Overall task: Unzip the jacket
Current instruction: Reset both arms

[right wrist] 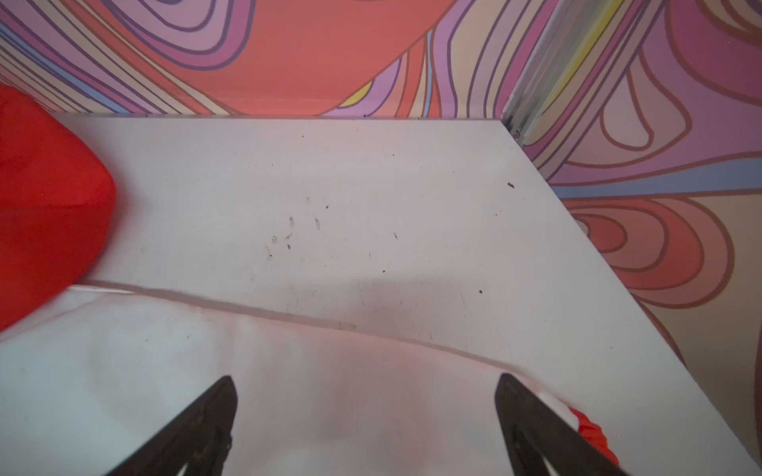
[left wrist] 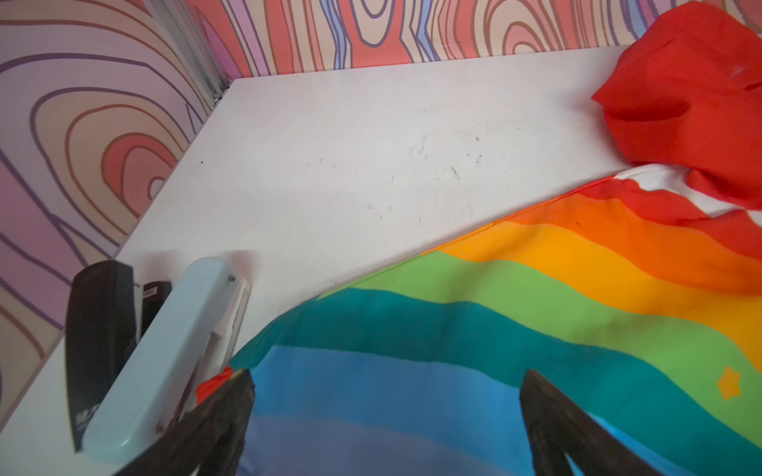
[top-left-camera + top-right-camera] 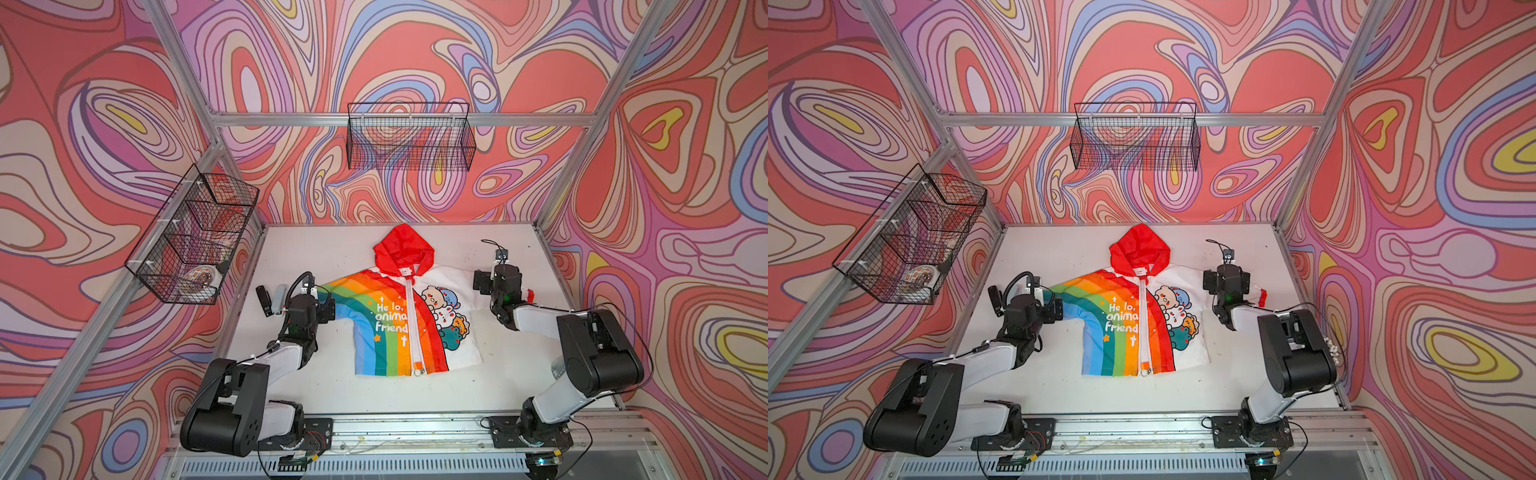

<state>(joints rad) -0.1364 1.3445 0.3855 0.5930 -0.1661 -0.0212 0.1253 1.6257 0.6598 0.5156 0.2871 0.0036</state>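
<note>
Left wrist view: left claw point(image 2: 387, 416) spread wide with nothing gripped. Its black fingers point(image 2: 231, 412) straddle the blue band of the jacket point(image 2: 536, 313) sleeve (touching the cloth or just above it, cannot tell). Just beside that sleeve's end, a pale blue stapler-like thing point(image 2: 165, 358) and a black stapler-like thing point(image 2: 99, 329) lie side by side on the white bench point(image 2: 350, 156).

Right wrist view: right claw point(image 1: 367, 420) equally wide, holding nothing, one finger either side of the plain white sleeve. The red cuff point(image 1: 593, 441) is just past one finger, and the red hood point(image 1: 45, 198) shows beyond the sleeve's shoulder end.

In both top views the jacket lies flat, front up, mid-bench, with the hood toward the back wall and the hem toward the arm bases. The rainbow half is on the left arm's side, the white cartoon half on the right arm's. The white zipper point(image 3: 412, 316) runs down the front, with a small orange tab and ring point(image 3: 418, 370) at its hem end (the halves lie together; teeth too small to read).

Pose, left arm point(image 3: 286, 357): base on the rail point(image 3: 415, 428) on the jacket's hem side, big elbow link folded low and outward. The white forearm angles toward the rainbow sleeve and the wrist bends down over the sleeve end.

Pose, right arm point(image 3: 540, 320): roughly mirrored, forearm reaching to the white sleeve, wrist dropped over it near the cuff. Both claws are well apart from the zipper.
</note>
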